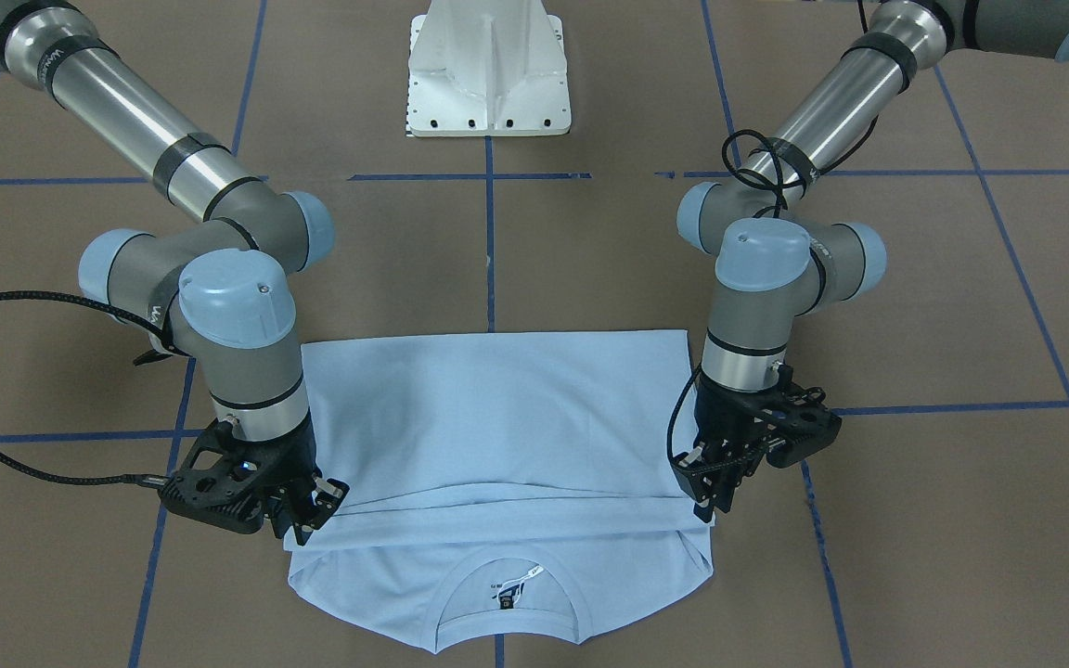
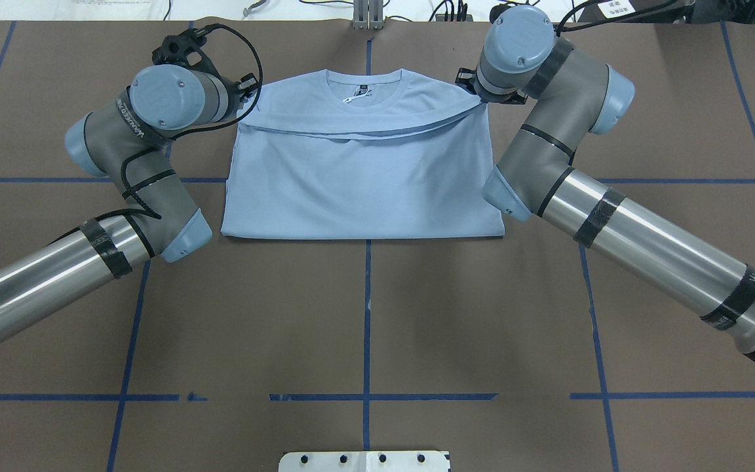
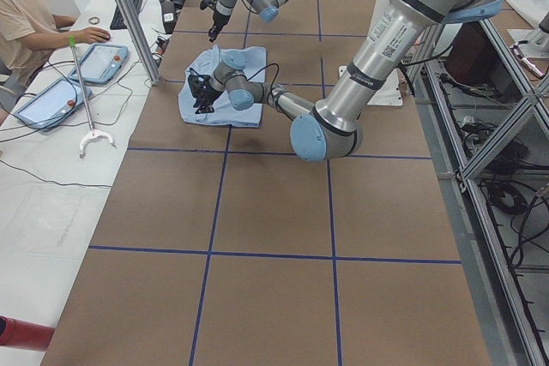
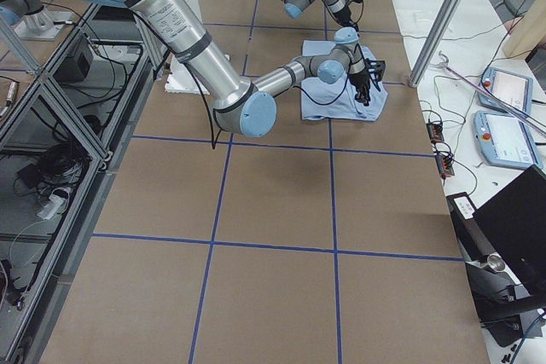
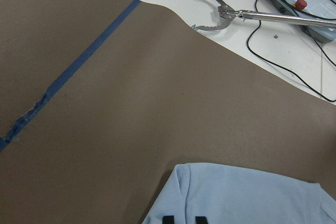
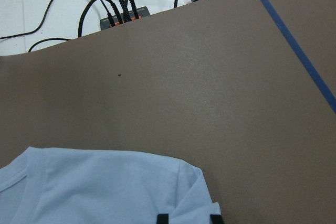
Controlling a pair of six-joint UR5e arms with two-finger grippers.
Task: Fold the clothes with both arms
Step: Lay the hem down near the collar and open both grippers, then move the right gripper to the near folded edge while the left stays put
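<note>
Mid-fold, we have let go of the T-shirt [image 1: 497, 408] w/ left pincer [image 1: 705, 507] & right pincer [image 1: 308, 525]; next, prob. move & grasp it again.

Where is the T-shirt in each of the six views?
Front-facing: T-shirt, bottom centre.
Overhead: T-shirt, top centre.
Exterior left: T-shirt, upper left.
Exterior right: T-shirt, upper right.
Left wrist: T-shirt, bottom right.
Right wrist: T-shirt, bottom left.
Shared landmark: blue tape lines.

left gripper [image 1: 709, 508], right gripper [image 1: 305, 531], jaws opening
</note>
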